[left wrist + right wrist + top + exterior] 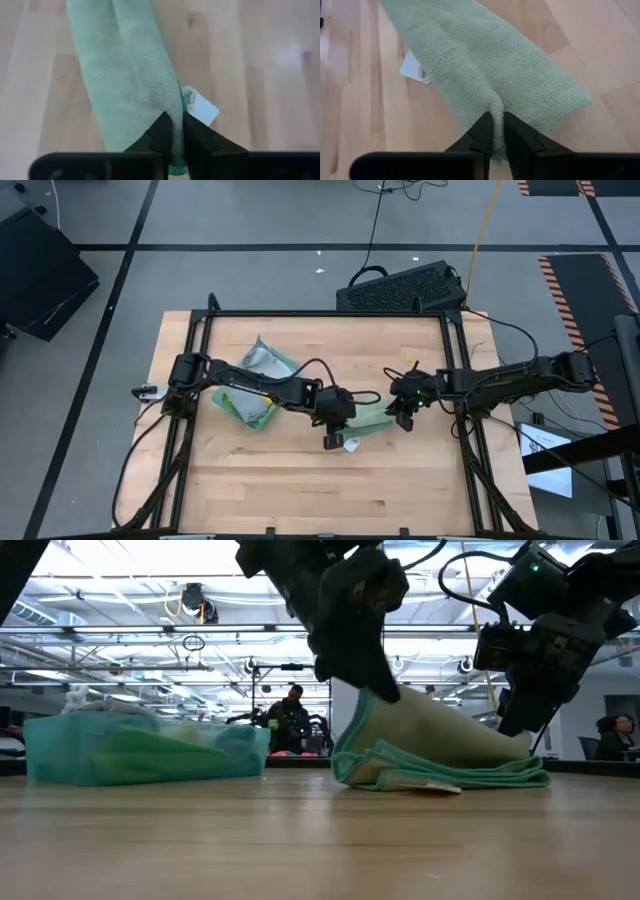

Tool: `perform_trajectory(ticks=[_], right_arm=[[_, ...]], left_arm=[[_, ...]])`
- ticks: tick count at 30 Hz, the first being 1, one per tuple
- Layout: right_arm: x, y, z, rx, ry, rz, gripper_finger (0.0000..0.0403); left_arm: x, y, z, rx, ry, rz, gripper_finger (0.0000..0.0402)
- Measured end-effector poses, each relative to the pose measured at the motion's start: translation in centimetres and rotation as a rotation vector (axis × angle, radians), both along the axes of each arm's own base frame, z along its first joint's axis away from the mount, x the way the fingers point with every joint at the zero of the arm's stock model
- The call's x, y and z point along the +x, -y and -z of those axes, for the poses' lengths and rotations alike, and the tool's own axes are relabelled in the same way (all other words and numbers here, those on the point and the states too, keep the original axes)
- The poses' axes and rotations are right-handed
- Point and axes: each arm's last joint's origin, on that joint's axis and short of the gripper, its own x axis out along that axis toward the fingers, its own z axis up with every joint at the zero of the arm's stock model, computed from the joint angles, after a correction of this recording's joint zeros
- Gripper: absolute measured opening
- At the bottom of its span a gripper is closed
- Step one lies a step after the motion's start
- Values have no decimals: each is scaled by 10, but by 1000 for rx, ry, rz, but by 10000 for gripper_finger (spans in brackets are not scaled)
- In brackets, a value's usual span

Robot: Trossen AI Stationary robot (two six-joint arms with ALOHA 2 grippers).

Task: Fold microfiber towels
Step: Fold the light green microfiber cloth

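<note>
A white care tag pokes out from under the pale sage green towel; its printing is too small to read. That one towel lies partly folded near the middle of the wooden table, and both grippers pinch it. The left gripper has its fingers nearly together on the towel's stitched edge beside the tag, lifting that end so the cloth peaks in the low view. The right gripper clamps narrowly on a fold at the opposite end. Farther toward the left arm's side sits one heap of other microfiber towels, teal, green and greyish as far as can be made out, partly covered from above by the left arm. Beyond the table's far edge a black bag or case lies on the floor. In the room behind, two people show, one centre, one at the right edge.
</note>
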Motion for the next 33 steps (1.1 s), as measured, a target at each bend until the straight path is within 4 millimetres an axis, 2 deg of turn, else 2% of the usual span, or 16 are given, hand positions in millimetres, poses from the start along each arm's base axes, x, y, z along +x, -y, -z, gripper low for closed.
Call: perform_trajectory(ticks=[7,10,14,19,23,29,33], right_arm=[[0,0,1,11,-4,6,96],[0,-1,0,46,-4,-8,124],[-1,-2,-3,87,8,4,152],[-5,-2,-12,123,60,20,168],[-10,-3,-23,138,121,32,167],[-18,-3,-34,166,180,53,160],[-21,-4,-38,227,202,66,147]], left_arm=[[0,-4,-2,-96,-16,-55,112],[0,-13,-17,-227,24,-100,139],[4,-20,-35,-318,138,-194,145],[11,-18,-29,-208,202,-368,124],[12,-11,-22,-168,213,-459,88],[8,13,-19,-137,231,-484,28],[3,21,0,-122,303,-502,5]])
